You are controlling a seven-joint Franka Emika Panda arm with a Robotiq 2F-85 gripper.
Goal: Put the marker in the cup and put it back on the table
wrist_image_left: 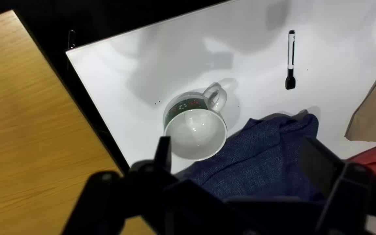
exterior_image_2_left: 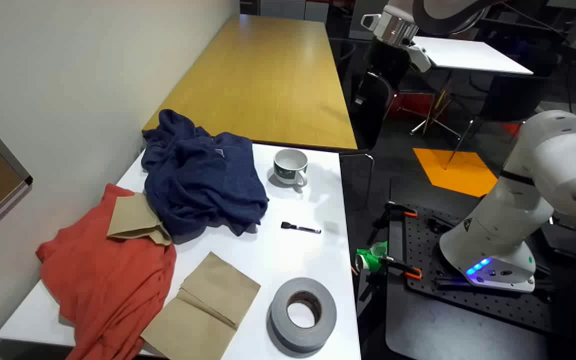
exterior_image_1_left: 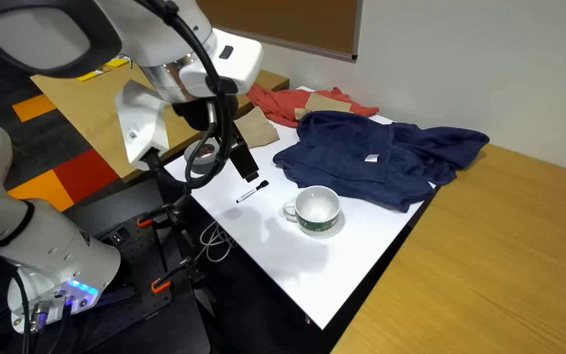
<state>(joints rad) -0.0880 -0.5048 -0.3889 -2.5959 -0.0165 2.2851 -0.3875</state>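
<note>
The marker has a white barrel, a black tip and a wide black cap. It lies on the table in both exterior views [exterior_image_1_left: 252, 191] [exterior_image_2_left: 302, 228] and in the wrist view [wrist_image_left: 290, 58]. The white cup [exterior_image_1_left: 317, 206] has a handle and a green patterned band. It stands upright on the white table [exterior_image_1_left: 307, 290], and its inside looks empty in the wrist view [wrist_image_left: 196, 133]. My gripper [wrist_image_left: 242, 156] is open with nothing between its fingers. It is held above the table, apart from marker and cup. It also shows in both exterior views [exterior_image_1_left: 249, 173] [exterior_image_2_left: 359, 101].
A dark blue cloth [exterior_image_1_left: 361, 157] lies beside the cup. A red cloth [exterior_image_2_left: 108, 275], brown paper pieces [exterior_image_2_left: 208, 305] and a grey tape roll [exterior_image_2_left: 280, 320] are on the same table. A wooden table [exterior_image_1_left: 489, 255] adjoins the white one. A wall runs behind.
</note>
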